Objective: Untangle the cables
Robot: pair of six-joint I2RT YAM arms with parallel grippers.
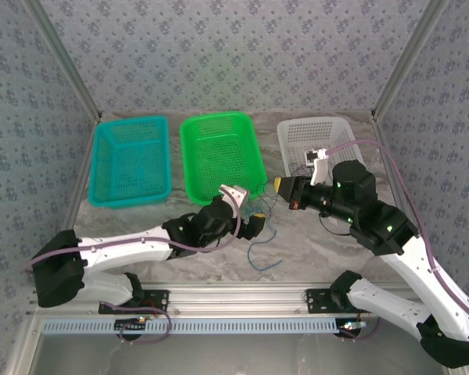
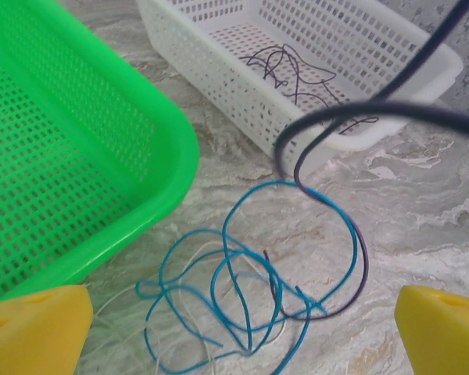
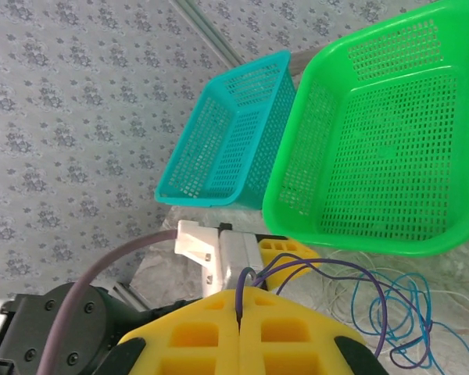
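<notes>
right gripper [image 3: 239,306] is sitting fully shut; its two yellow fingers [image 3: 195,336] are pressing together and pinching the dark cable [image 3: 383,308] right at the tips; from the pinch the dark cable is arching up and over, then dropping toward the table [image 1: 313,254]; in the left wrist view it is crossing the upper frame, blurred, and curling down into a low loop that is lying against the blue cable [image 2: 289,183].

left gripper [image 2: 242,332] is hovering over the tangle with jaws wide open, holding nothing; one finger is showing at each bottom corner.

blue cable is lying in several overlapping loops on the table, just beside the corner of the green basket [image 2: 172,133]; white cable [image 2: 117,305] is running faintly under the blue loops, path hard to follow.

second dark cable [image 2: 297,70] is lying loose inside the white basket [image 2: 219,82]; teal basket [image 1: 131,120] is sitting left of the green one.
</notes>
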